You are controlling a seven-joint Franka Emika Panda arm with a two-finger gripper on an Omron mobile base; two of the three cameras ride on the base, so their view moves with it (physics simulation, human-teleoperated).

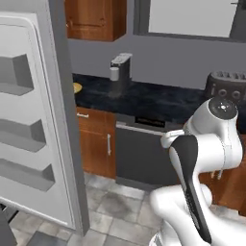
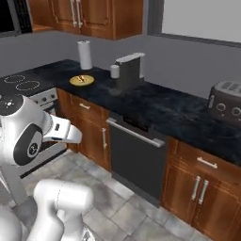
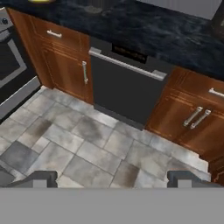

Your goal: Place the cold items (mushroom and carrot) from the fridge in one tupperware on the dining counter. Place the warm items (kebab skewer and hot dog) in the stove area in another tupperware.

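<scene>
Left base view: the fridge [image 1: 43, 120] door is swung open at the left, and its white bins can be seen sitting bare. No mushroom or carrot can be made out from here, so where they sit can't be told. The biggest risk, probably: the door stands just beside the arm [image 1: 202, 158], and it could get clipped if the base is turned carelessly toward the fridge. A coffee machine [image 1: 120, 72] is parked on the black desk [image 1: 158, 98], with a toaster [image 1: 226, 86] at the far right.

Right base view: a yellow plate [image 2: 81, 80] is seen on the desk near a paper towel roll [image 2: 85, 54], with something small and brownish on it, too blurry to be named. The stove [image 2: 21, 84] is at the left, so that would be the warm-item area; neither tupperware can be picked out. A dishwasher [image 2: 134, 160] is set under the desk.

Hand view: the fingers [image 3: 39, 178] are spread wide apart with nothing between them, pointed down at the tiled floor [image 3: 87, 148] in front of the dishwasher and the wooden cabinets [image 3: 65, 61]. Nothing has been picked up yet by the look of it. Not much is blocking the floor itself, but the cabinet handles stick out and could be snagged if the hand is swung low.
</scene>
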